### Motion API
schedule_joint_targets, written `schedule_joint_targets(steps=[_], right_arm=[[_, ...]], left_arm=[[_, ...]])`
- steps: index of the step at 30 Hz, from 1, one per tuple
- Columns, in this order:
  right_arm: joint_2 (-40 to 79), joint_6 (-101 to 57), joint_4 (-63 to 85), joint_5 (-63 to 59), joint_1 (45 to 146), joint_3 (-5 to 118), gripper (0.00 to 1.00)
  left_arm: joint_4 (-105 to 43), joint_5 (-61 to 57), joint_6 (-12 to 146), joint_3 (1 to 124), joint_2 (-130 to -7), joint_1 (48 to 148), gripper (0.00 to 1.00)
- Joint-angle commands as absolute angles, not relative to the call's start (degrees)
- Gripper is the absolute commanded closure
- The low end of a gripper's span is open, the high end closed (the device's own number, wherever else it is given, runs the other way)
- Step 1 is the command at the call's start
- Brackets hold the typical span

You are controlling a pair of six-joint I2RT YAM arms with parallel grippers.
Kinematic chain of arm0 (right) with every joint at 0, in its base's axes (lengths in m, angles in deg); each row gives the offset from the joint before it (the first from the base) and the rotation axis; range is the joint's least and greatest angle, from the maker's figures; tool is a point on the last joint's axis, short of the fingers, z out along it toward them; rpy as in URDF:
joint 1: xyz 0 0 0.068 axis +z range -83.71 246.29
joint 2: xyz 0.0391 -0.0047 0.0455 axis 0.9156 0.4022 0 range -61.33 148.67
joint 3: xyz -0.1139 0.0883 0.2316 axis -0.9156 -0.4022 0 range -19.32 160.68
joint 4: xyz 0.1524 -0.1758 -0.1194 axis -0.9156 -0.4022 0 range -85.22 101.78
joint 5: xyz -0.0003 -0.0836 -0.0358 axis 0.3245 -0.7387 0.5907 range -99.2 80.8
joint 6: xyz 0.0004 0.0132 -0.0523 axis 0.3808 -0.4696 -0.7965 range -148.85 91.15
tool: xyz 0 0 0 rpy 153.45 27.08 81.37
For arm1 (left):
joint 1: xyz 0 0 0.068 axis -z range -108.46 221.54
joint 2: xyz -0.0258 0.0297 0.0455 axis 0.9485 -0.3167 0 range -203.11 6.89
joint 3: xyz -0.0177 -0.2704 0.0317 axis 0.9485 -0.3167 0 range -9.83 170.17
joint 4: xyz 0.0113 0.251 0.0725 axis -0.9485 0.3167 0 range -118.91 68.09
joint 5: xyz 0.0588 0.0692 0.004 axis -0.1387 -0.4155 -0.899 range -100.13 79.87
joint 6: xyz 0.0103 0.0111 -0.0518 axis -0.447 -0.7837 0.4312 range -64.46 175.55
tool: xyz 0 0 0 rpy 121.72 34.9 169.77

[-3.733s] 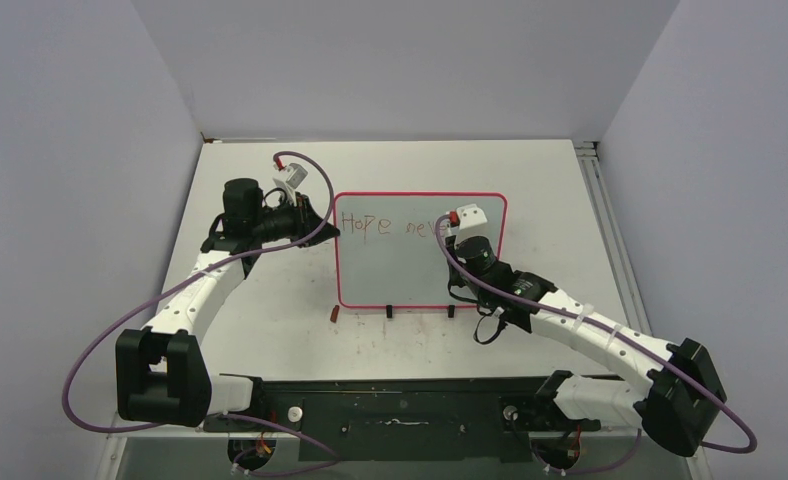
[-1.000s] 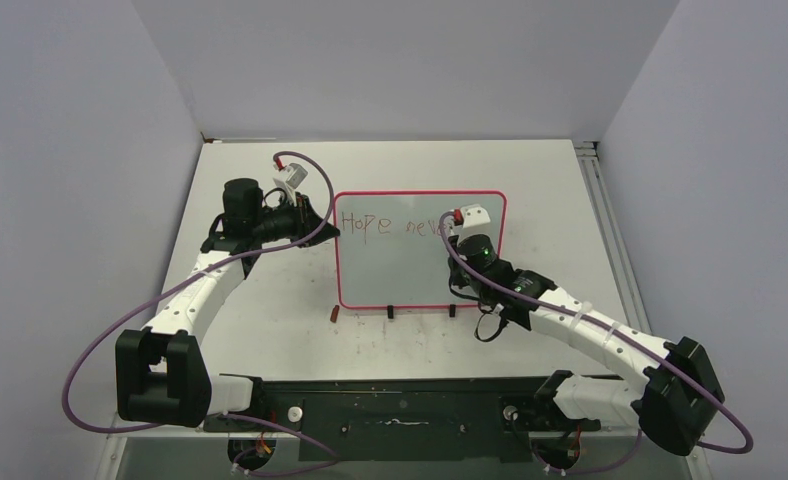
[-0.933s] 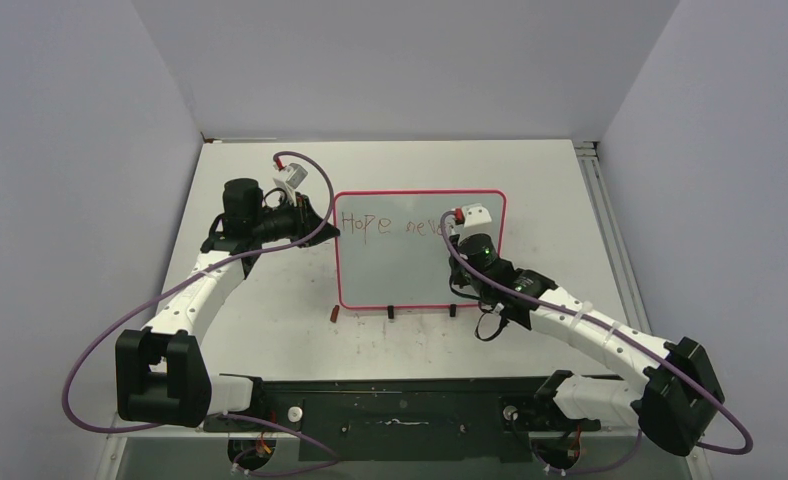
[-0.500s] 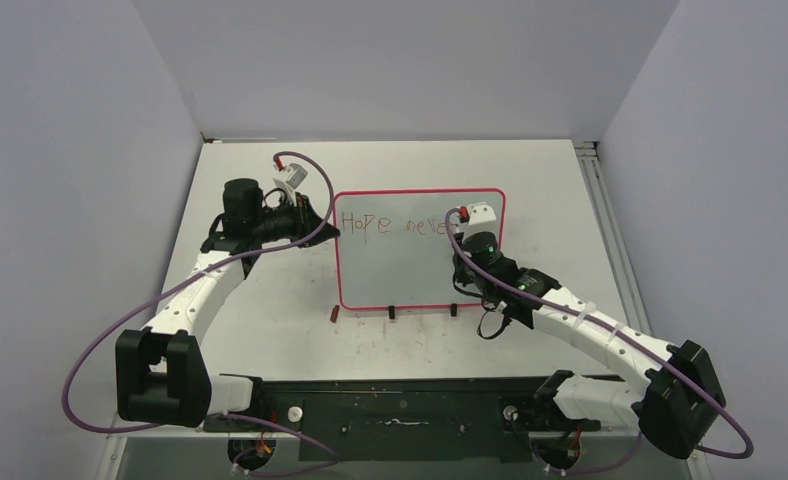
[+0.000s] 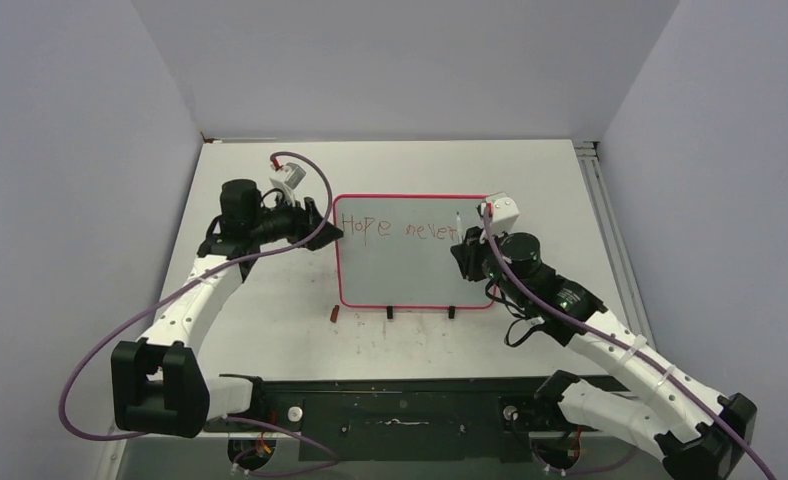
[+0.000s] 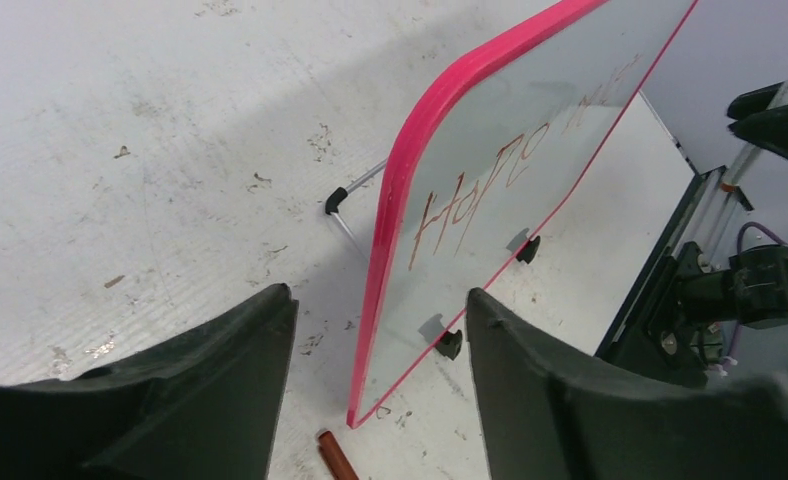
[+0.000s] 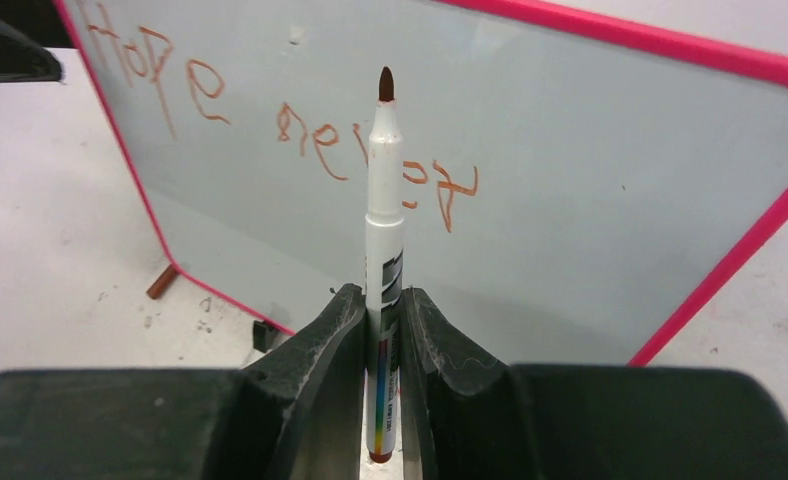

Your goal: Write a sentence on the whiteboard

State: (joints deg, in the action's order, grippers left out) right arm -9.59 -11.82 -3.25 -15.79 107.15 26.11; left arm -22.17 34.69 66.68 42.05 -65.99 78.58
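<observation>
The whiteboard stands tilted on its black feet mid-table, also in the left wrist view and the right wrist view. The sentence reads "Hope never" in reddish-brown along the top line. My left gripper is open, its jaws either side of the board's pink left edge, apart from it. My right gripper is shut on a white marker, brown tip up by the end of "never". I cannot tell if the tip touches.
A brown-red marker cap lies on the table by the board's lower left corner. Grey walls close in the left, back and right. A black rail runs along the near edge.
My left gripper has opened and let go of the board's left edge. My right arm rose with the marker, uncovering the whole word "never".
</observation>
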Motion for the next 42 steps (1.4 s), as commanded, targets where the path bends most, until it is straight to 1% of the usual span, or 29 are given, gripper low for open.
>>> schedule_joint_targets(steps=[1, 2, 4, 7, 9, 13, 16, 21, 26, 32, 38, 42], right_arm=[[-10.09, -13.03, -6.62, -7.8, 106.91, 32.46, 0.95], [-9.8, -13.03, -7.57, -5.6, 106.94, 33.35, 0.95], [-9.17, -13.11, -9.21, -0.67, 106.91, 34.96, 0.95], [-7.16, -12.67, -12.63, 6.53, 106.96, 37.98, 0.95], [-5.29, -12.33, -15.3, 10.74, 106.94, 40.16, 0.95], [-2.16, -11.45, -19.97, 18.7, 106.98, 43.1, 0.95], [-0.71, -9.68, -22.83, 23.41, 107.14, 44.3, 0.95], [0.48, -4.86, -25.01, 31.31, 107.77, 41.81, 0.95], [1.49, 0.48, -23.34, 39.89, 109.2, 38.83, 0.95], [6.29, 4.77, -22.92, 43.57, 114.95, 37.25, 0.94], [11.35, 7.9, -18.57, 47.71, 119.4, 35.06, 0.95], [13.65, 6.03, -20.23, 49.41, 119.46, 36.68, 0.95]], left_arm=[[-21.53, 30.8, 64.47, 43.0, -62.46, 78.74, 0.28], [-20.87, 29.31, 63.72, 43.03, -61.66, 78.74, 0.22], [-19.59, 25.91, 61.88, 43.03, -59.38, 78.74, 0.17], [-18.24, 17.59, 58.51, 42.37, -53.77, 79.55, 0.16], [-17.41, 11.2, 55.19, 41.74, -49.68, 81.92, 0.15], [-14.03, -0.53, 47.7, 42.41, -42.9, 91.54, 0.15], [-11.02, -4.48, 44.43, 44.0, -39.32, 99.4, 0.15], [-1.68, -2.23, 39.24, 48.5, -36.82, 111.28, 0.15], [7.17, -0.29, 36.19, 50.52, -35.63, 121.59, 0.16], [11.43, 0.66, 35.24, 50.02, -36.27, 130.71, 0.17], [11.27, -1.46, 35.68, 48.74, -39.3, 141.25, 0.21], [12.44, -4.65, 35.87, 48.31, -42.36, 147.72, 0.28]])
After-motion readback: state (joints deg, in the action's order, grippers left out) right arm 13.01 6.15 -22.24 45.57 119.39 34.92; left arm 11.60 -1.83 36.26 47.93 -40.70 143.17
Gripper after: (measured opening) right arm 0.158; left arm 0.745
